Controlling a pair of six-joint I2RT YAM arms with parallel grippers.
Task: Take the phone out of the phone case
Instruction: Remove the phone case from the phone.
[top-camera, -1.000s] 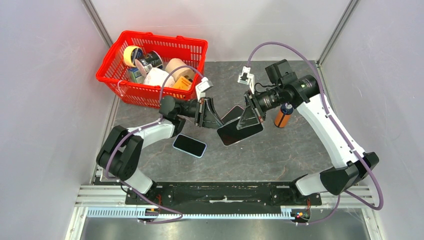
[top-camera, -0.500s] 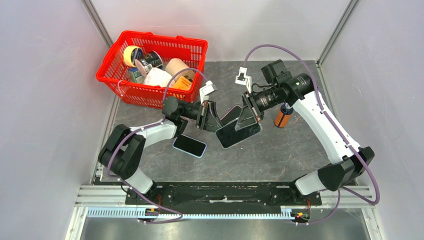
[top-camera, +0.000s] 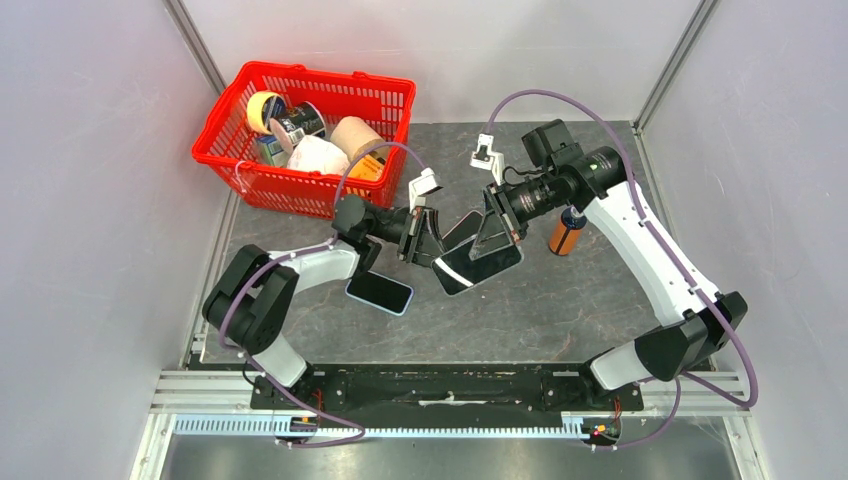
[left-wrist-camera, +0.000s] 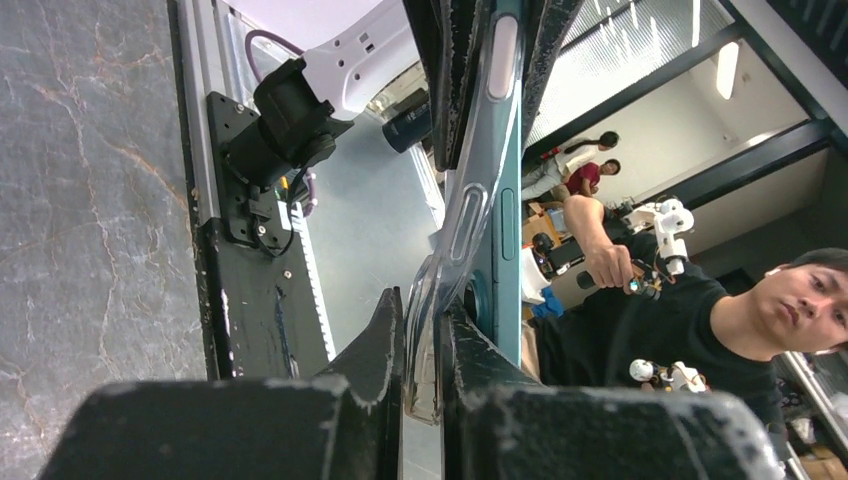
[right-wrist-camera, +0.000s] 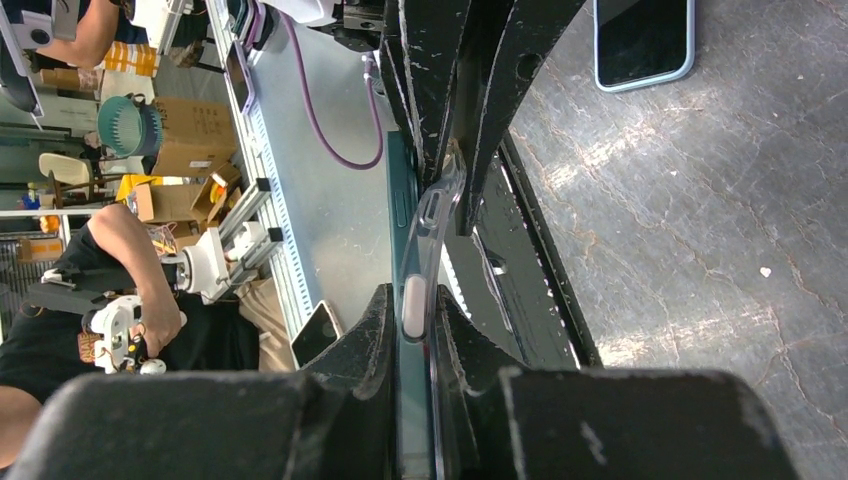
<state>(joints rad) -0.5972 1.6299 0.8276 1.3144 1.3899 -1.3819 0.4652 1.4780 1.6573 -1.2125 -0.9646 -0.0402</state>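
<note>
A dark teal phone (top-camera: 480, 262) in a clear case is held in the air between both grippers over the table's middle. My left gripper (top-camera: 428, 243) is shut on the clear case's edge (left-wrist-camera: 455, 250), and in the left wrist view (left-wrist-camera: 425, 345) that edge bows away from the phone's teal side (left-wrist-camera: 507, 230). My right gripper (top-camera: 497, 236) is shut on the phone's opposite end, its fingers clamping the teal body (right-wrist-camera: 400, 200) in the right wrist view (right-wrist-camera: 412, 315). There the clear case (right-wrist-camera: 437, 210) curves off the phone near the left gripper's fingers (right-wrist-camera: 445, 90).
A second phone in a light blue case (top-camera: 380, 291) lies screen-up on the table below the left gripper; it also shows in the right wrist view (right-wrist-camera: 645, 40). A red basket (top-camera: 385, 92) of rolls and tins stands at the back left. An orange bottle (top-camera: 566, 233) stands beside the right arm.
Both grippers and the held phone have shifted slightly. The left gripper has turned, and a pale streak of reflected light now crosses the left part of the phone's screen.
</note>
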